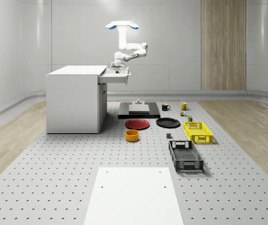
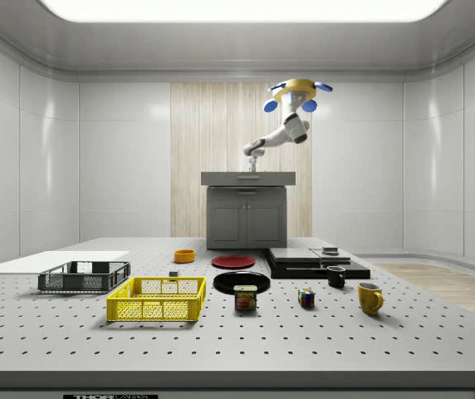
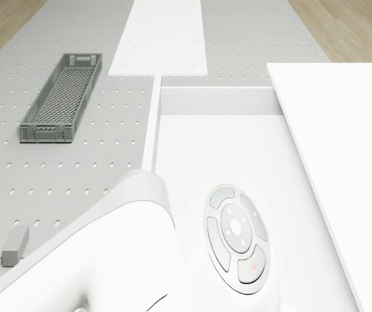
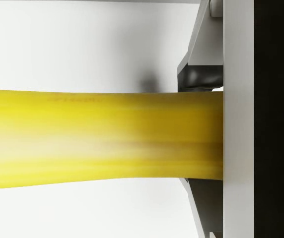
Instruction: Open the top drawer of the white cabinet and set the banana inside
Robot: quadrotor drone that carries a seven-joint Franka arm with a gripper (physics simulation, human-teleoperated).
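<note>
Whole-scene view: the drone (image 1: 122, 26) is hovering beyond the cabinet (image 1: 75, 98), its gripper (image 1: 117, 69) reaching into the open drawer (image 1: 116, 77). Wrist view: the fingers (image 4: 201, 79) are clamping the banana (image 4: 102, 139) above the drawer floor.

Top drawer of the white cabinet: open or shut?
Open. The top drawer sticks out from the white cabinet, its white inside bared in the drone view.

Perforated grey floor (image 1: 54, 178), white cabinet (image 1: 73, 101), crates, plates, mugs

A simulated lab: bare grey panelled walls, perforated test floor (image 1: 54, 187) strewn with props.
</note>
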